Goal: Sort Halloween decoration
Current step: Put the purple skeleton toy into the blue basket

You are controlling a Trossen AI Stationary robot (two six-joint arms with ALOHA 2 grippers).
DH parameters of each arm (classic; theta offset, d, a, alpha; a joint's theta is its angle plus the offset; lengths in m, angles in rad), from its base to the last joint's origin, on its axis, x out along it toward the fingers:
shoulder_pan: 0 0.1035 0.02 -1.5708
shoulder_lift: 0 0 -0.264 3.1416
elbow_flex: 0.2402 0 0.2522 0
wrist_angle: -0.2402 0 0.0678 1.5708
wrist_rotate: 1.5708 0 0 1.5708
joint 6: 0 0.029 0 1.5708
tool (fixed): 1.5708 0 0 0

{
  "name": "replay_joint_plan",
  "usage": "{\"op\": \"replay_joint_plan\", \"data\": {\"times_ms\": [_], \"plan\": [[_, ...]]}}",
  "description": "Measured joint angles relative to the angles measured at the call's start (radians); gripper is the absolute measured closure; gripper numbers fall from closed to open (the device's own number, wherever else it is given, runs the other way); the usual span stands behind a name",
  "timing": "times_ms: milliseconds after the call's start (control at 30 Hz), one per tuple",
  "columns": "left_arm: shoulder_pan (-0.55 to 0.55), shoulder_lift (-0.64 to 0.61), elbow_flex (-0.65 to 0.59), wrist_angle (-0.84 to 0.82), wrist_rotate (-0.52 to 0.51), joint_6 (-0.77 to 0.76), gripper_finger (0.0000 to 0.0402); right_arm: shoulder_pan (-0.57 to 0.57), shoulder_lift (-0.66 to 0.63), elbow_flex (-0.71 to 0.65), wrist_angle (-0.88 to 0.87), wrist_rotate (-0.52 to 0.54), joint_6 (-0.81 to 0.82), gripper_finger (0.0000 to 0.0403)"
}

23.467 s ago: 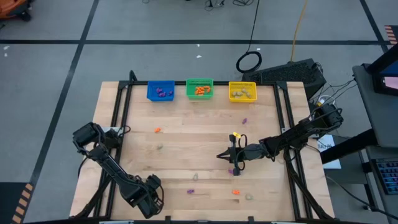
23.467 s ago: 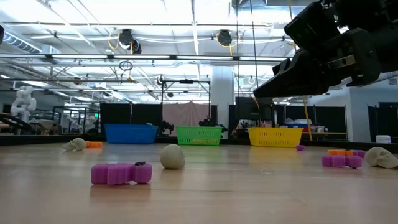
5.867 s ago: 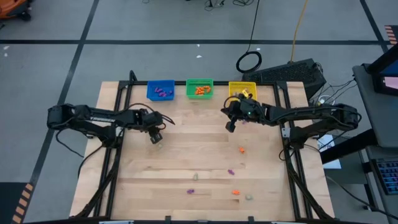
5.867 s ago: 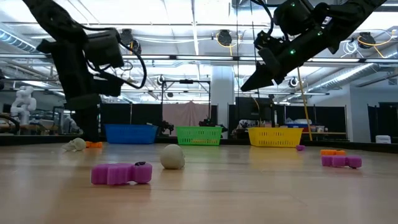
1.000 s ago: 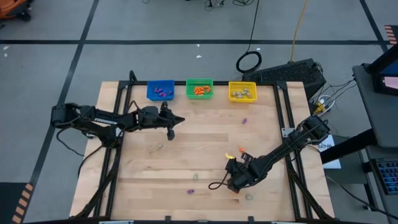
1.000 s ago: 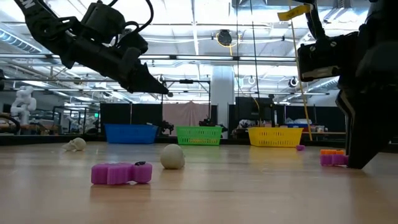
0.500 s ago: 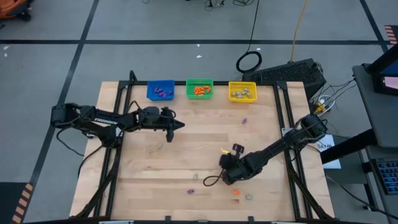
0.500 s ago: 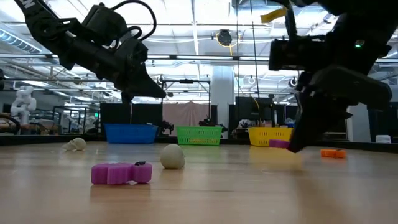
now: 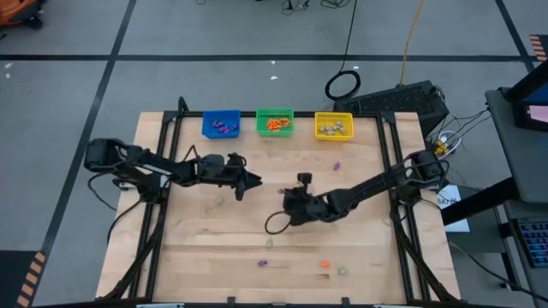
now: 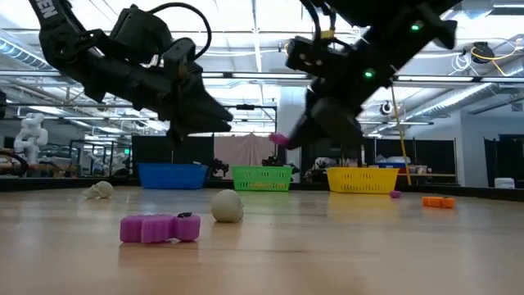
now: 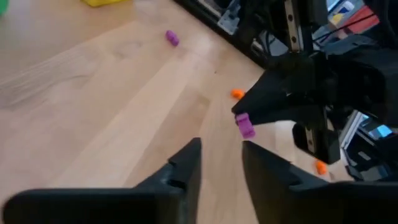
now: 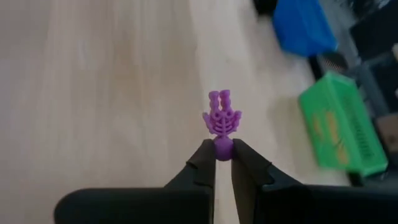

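Note:
My right gripper [image 9: 282, 192] hangs above the middle of the table, shut on a small purple skeleton trinket [image 12: 222, 117]. The same trinket shows in the low view [image 10: 278, 139] and in the left wrist view [image 11: 244, 124]. My left gripper [image 9: 259, 181] is just to the left of it, pointing toward it. Its fingers [image 11: 221, 144] are apart with nothing between them. Other purple, orange and pale trinkets lie loose on the wood. Among them are a purple one [image 10: 160, 229] and a pale round one [image 10: 228, 206] near the front edge. My right gripper pinches the skeleton trinket's round end [image 12: 223, 148] between its two fingertips. The ribbed part sticks out beyond the tips. The fingers slant down, coming from the table's right. The trinket is lifted clear of the table.
A blue bin [image 9: 221, 125], a green bin [image 9: 275, 121] and a yellow bin [image 9: 333, 126] stand in a row at the far edge with trinkets inside. Loose trinkets lie near the front [image 9: 324, 264] and at the right [image 9: 336, 165]. Black rails run along both table sides.
My right gripper has taken hold of a purple trinket near the front right, lifted it clear and rolled its wrist. It has carried the trinket toward the table's left and far edge, to the middle. My left gripper has moved right and well toward the far edge, and its fingers have opened.

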Motion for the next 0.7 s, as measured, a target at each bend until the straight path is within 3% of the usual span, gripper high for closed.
{"op": "replay_joint_plan", "data": {"times_ms": [267, 700], "plan": [[-0.040, 0.117, 0.079, 0.032, -0.012, -0.001, 0.0204, -0.045, -0.001, 0.000, 0.152, -0.005, -0.183, 0.0394], [-0.059, 0.166, 0.151, 0.033, -0.053, 0.000, 0.0206, -0.049, -0.001, 0.000, 0.205, -0.007, -0.216, 0.0394]]}}
